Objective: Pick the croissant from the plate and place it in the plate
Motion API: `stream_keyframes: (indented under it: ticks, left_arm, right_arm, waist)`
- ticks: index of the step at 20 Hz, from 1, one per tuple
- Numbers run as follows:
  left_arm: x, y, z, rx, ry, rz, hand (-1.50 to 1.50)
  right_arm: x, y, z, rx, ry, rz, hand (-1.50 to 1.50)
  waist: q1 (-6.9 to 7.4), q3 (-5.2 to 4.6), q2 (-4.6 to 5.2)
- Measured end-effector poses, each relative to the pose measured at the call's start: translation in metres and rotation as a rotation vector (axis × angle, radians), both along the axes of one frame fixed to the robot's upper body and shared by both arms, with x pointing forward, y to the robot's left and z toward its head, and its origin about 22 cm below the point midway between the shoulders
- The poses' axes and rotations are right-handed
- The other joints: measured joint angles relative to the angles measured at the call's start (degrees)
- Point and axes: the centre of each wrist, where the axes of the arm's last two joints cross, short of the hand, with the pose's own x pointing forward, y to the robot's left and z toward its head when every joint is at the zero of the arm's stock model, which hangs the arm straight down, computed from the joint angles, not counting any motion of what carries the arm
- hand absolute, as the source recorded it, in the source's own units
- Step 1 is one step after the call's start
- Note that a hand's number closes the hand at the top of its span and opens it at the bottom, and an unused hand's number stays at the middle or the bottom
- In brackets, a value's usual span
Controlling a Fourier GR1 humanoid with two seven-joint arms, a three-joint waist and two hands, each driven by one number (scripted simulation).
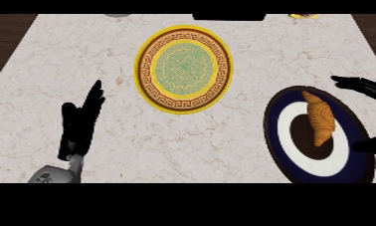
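1. The croissant (320, 117) lies on the dark blue plate (282, 145) at the counter's right edge, toward the near side. It sits across the plate's white ring and dark centre, a bit right of the middle.
2. Long axis runs roughly far-to-near, tilted slightly: the far tip points up-left, the near end sits lower and right.
3. The right hand (356, 84) is the nearer one. Only dark fingers show at the right edge, just beyond the plate's far-right rim, plus a bit of finger lower down near the rim. They look spread apart, holding nothing, not touching the croissant.
4. From that hand the croissant lies inward and toward the near edge, close by.
5. The left hand (81, 120) rests released near the counter's left near side, fingers straight and pointing away, well apart from both plates.
6. Target is the yellow patterned plate (183, 69), mid-counter toward the far edge, left of the blue plate and bare.
7. My read: pick not yet done. A grasp across the short width looks best, then carry left and away.
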Motion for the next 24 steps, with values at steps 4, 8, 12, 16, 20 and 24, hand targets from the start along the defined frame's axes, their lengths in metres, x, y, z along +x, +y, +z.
stream_keyframes:
  ticks: [4, 8, 12, 16, 20, 24]
  left_arm:
    - [0.000, 0.003, -0.004, 0.002, 0.007, 0.006, 0.00]
    - [0.001, 0.006, -0.001, 0.000, 0.003, 0.009, 0.00]
    - [0.000, 0.004, -0.004, -0.002, 0.005, 0.010, 0.00]
    - [-0.001, -0.003, -0.004, -0.004, 0.005, 0.010, 0.00]
    - [-0.004, 0.002, -0.002, 0.002, 0.006, 0.014, 0.00]
    - [-0.002, 0.000, -0.001, 0.000, 0.011, 0.018, 0.00]
  right_arm:
    - [0.012, 0.001, 0.022, -0.174, 0.014, 0.022, -1.50]
    - [0.021, 0.014, 0.031, -0.342, 0.097, 0.046, -1.50]
    - [0.028, 0.028, 0.028, -0.463, 0.184, 0.070, -1.50]
    - [0.037, 0.041, 0.025, -0.532, 0.232, 0.071, -1.50]
    - [0.042, 0.048, 0.014, -0.558, 0.254, 0.069, -1.50]
    - [0.047, 0.046, 0.001, -0.580, 0.271, 0.071, -1.50]
  waist:
    - [-0.35, -0.11, -0.17]
    - [-0.35, -0.16, -0.23]
    - [-0.51, -0.17, -0.28]
    - [-0.67, -0.13, -0.30]
    - [-0.77, -0.13, -0.32]
    - [-0.81, -0.11, -0.30]
